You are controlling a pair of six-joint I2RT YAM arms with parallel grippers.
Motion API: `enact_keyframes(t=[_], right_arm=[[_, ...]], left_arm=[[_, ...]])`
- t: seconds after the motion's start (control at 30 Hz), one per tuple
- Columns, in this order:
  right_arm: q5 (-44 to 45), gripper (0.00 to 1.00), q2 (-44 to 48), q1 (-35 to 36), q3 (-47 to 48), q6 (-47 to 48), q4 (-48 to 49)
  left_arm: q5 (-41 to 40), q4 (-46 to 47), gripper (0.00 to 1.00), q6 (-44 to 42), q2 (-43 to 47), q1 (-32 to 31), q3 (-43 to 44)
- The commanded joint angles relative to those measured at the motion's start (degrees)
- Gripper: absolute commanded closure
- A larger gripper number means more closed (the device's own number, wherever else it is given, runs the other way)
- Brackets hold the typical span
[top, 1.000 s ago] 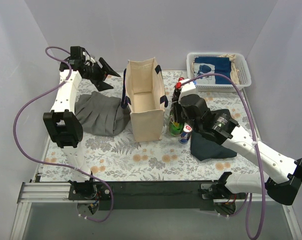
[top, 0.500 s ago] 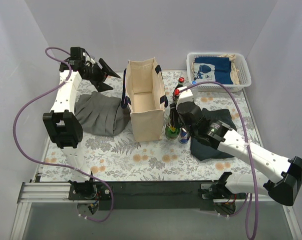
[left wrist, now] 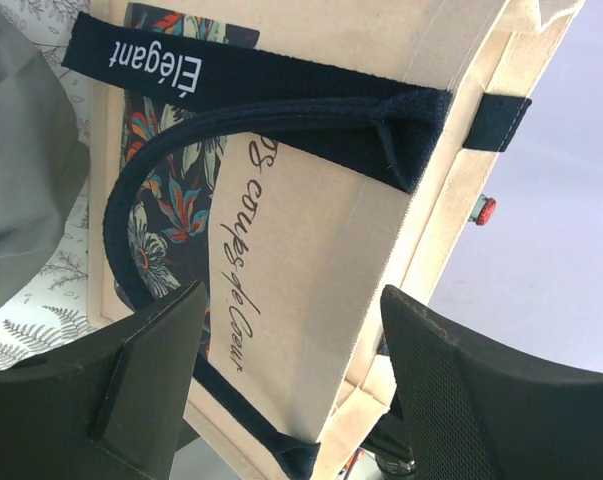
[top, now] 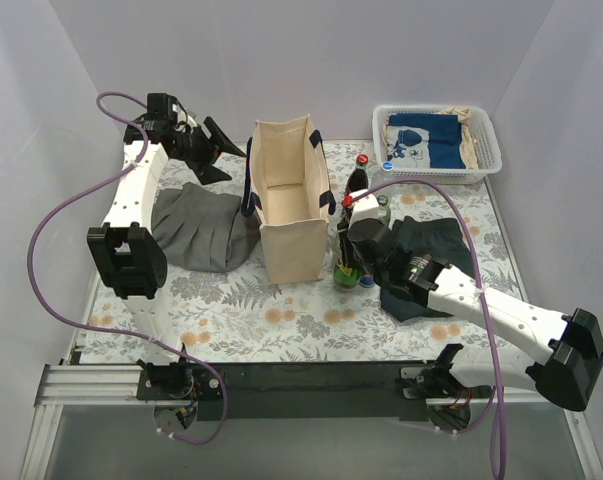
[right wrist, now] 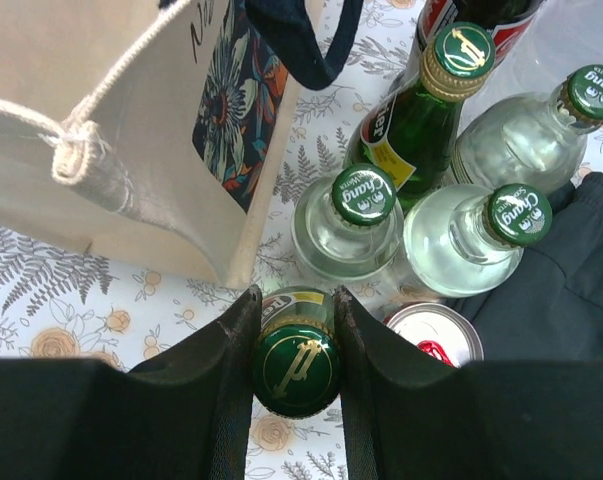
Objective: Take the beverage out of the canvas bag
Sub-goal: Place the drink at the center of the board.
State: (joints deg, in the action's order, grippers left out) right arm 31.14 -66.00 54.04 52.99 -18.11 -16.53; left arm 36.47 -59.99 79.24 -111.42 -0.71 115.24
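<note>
Gripping green bottle [right wrist: 297,375] by neck with right tool [right wrist: 297,335], jaws part-closed around it. Out of bag [right wrist: 111,110], upright, just beside its near corner. Base hidden; maybe on tabletop [right wrist: 41,300]. Lower straight, steer clear of can [right wrist: 433,333] and clear bottles [right wrist: 351,225], then release. Left tool [left wrist: 293,310] half open, empty, beside handle [left wrist: 281,110].

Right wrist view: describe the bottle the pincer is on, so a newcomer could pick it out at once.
Start at the canvas bag; a cluster of bottles stands at its printed side. The green bottle is lowest in view, by the bag's corner, beside a can. Unlike the clear bottles and the farther green one, its gold-emblem cap sits between the right pincer's black fingers.
</note>
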Motion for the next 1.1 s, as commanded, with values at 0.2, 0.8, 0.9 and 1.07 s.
enact_keyframes(t=[0.2,0.8,0.9,1.07], right_arm=[[2.7,0.99,-1.0,0.2,1.2,-0.1,11.4],[1.9,0.63,-0.7,0.1,-0.4,-1.8,10.5],[1.3,0.53,-0.8,0.2,-0.3,-2.5,9.2],[1.1,0.42,-0.4,0.2,0.0,-3.0,7.7]], left_arm=[[-0.6,-0.9,0.31,-0.3,4.4,-0.4,0.0],[-0.8,-0.9,0.31,-0.3,5.2,-0.4,-1.2],[-0.9,-0.9,0.31,-0.3,5.2,-0.5,-1.4],[-1.0,-0.8,0.31,-0.4,5.3,-0.8,-1.7]])
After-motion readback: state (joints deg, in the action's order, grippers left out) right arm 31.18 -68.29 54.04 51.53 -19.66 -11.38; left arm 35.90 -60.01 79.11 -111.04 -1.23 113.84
